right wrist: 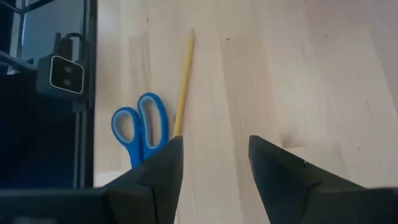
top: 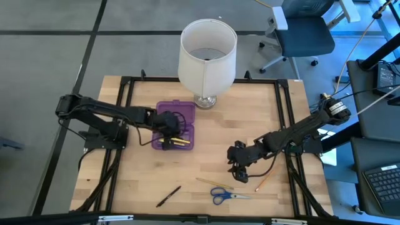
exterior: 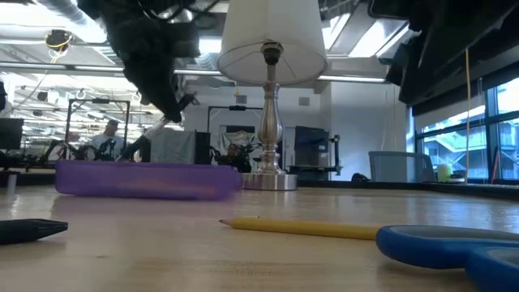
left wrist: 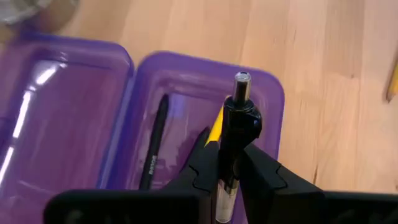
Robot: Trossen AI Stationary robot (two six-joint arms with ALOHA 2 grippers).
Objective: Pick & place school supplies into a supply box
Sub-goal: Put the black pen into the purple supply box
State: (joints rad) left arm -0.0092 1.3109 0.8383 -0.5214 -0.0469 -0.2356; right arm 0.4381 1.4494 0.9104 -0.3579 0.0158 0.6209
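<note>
Left wrist view: left end effector [left wrist: 227, 177] clamps pen [left wrist: 236, 118] above supply box [left wrist: 273, 99] rim.

translucent purple supply box [top: 175, 125]; blue-handled scissors [top: 225, 195]; yellow pencil [right wrist: 185, 78]; black pen [left wrist: 154, 146]; white-shaded lamp [top: 207, 53]; pale wood-grain table [top: 206, 156].

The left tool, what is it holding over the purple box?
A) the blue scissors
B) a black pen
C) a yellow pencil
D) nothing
B: in the left wrist view the left tool is shut on a black pen above the open purple box, while the blue scissors lie on the table.
</note>
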